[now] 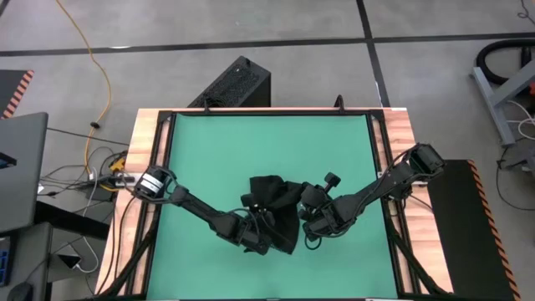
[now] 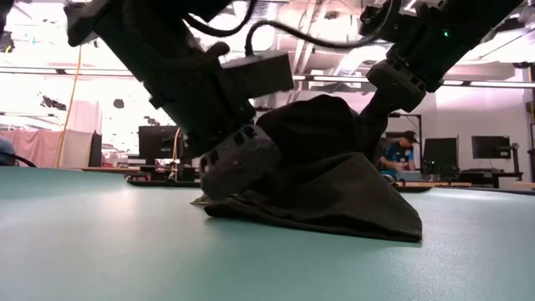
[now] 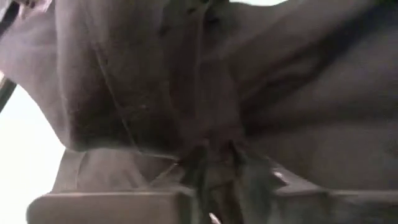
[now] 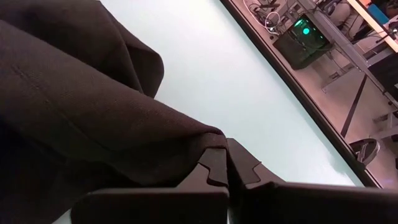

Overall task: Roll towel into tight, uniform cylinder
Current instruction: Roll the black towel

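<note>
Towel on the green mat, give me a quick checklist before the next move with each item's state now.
1. Right claw pinching the towel: ok, shut on a fold.
2. Left claw grip on towel: cannot tell, cloth fills its view.
3. Towel on the green mat: ok, near the middle.
4. Towel flat for rolling: not ok, bunched and lifted in a heap.
5. Roll started: not ok, no cylinder yet.

Black towel [image 1: 274, 205] bunched mid-mat [image 1: 217, 150], both arms converging on it.
</note>
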You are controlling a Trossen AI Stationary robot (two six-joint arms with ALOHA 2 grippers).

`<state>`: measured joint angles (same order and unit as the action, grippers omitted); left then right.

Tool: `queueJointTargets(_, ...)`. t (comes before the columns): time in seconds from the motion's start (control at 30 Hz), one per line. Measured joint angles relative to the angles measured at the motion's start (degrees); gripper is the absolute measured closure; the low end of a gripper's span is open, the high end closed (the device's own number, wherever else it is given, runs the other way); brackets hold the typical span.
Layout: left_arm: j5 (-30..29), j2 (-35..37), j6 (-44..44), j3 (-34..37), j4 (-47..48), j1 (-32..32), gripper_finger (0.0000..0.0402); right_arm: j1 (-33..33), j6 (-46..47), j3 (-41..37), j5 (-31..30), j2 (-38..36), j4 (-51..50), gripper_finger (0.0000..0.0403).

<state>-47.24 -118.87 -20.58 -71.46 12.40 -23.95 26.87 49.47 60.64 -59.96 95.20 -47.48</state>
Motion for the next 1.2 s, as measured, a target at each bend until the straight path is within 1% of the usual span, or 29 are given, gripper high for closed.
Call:
queueJointTargets(0.03,0.0,0.0,-0.1,0.0,0.1,0.1,0.0380,0.0,0.0,0.0,0.0,0.0,0.0,0.0400)
queueJointTargets(0.1,-0.7,0.1,-0.2,0.0,-0.1,0.2,0.0394,0.0,0.0,0.0,0.0,0.0,0.0,0.0400)
queueJointTargets(0.33,-0.9,4.4,0.2,0.0,0.0,-1.8,0.0400,0.0,-0.4,0.0,-0.1,-0.3,-0.5,0.0400)
queueJointTargets(0.47,-2.7,4.5,2.8,0.1,0.1,-3.6,0.0400,0.5,-0.4,0.0,-0.1,-0.5,-0.4,0.0400)
queueJointTargets(0.5,-2.2,4.1,4.1,0.1,-0.3,-3.8,0.0400,0.5,-0.4,0.0,-0.1,-0.6,-0.3,0.0400)
queueJointTargets(0.57,1.9,2.8,7.7,0.6,-1.9,-3.8,0.0396,0.6,-0.4,0.0,-0.1,-0.7,-0.3,0.0400)
queueJointTargets(0.63,6.4,1.5,10.9,1.5,-2.9,-3.5,0.0386,0.7,-0.5,0.0,-0.1,-0.7,-0.3,0.0400)
queueJointTargets(0.7,7.8,1.0,11.7,1.6,-5.9,-2.7,0.0370,0.8,-0.5,0.0,-0.1,-0.7,-0.3,0.0400)
queueJointTargets(0.77,7.1,1.3,10.9,1.1,-8.1,-1.6,0.0349,0.9,-0.4,0.0,0.1,-0.7,-0.2,0.0401)
queueJointTargets(0.9,5.3,1.1,9.2,0.2,-7.0,-0.2,0.0301,0.9,-0.4,0.0,0.2,-0.7,-0.1,0.0401)
queueJointTargets(1.0,5.4,1.1,8.3,-0.3,-7.7,0.3,0.0268,0.9,-0.4,0.0,0.3,-0.7,-0.1,0.0401)
queueJointTargets(1.1,6.1,1.1,7.3,-0.2,-7.2,0.7,0.0246,0.9,-0.4,0.0,0.7,-0.7,-0.2,0.0401)
queueJointTargets(1.2,6.9,0.8,6.1,-0.2,-7.4,1.0,0.0238,0.9,-0.4,0.0,0.9,-0.7,-0.2,0.0401)
